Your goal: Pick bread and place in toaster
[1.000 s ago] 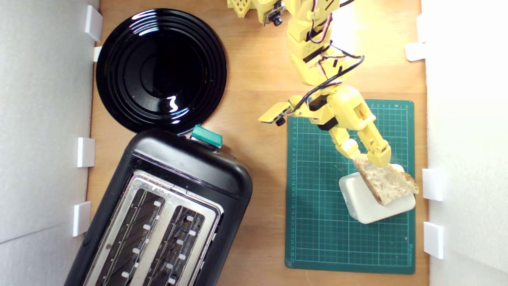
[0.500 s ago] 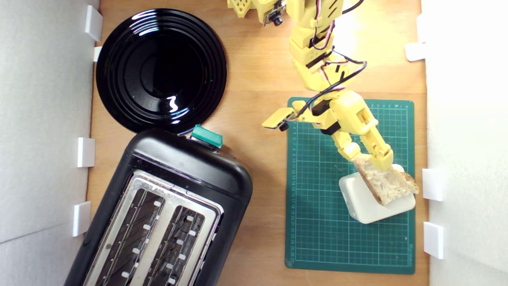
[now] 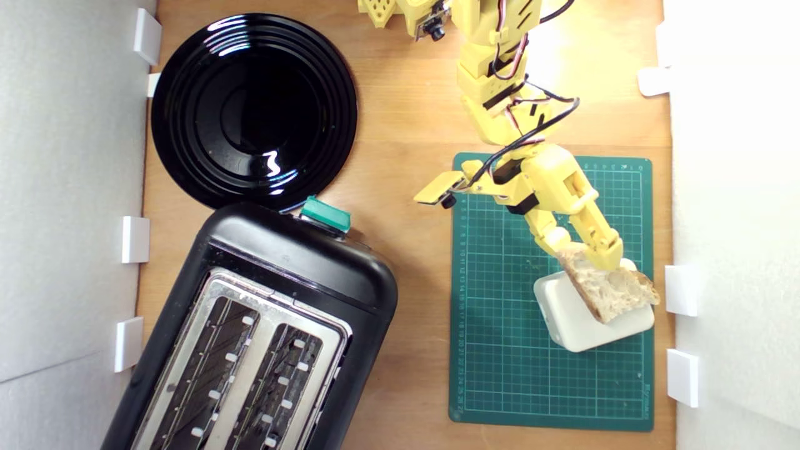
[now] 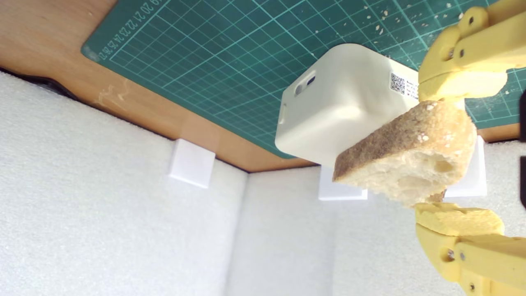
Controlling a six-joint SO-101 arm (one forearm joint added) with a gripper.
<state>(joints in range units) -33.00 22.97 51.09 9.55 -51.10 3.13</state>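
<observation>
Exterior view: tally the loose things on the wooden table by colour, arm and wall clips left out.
Black: 2, the plate and the toaster
Green: 1, the cutting mat
Cream: 1, the plastic box
Pale brown: 1, the bread
Total: 5

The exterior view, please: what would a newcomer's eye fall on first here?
Probably the yellow gripper straddling the bread, which leans on a cream box on the green cutting mat at the exterior view's right. Next, the big black toaster at lower left, with a glossy black plate above it.
</observation>
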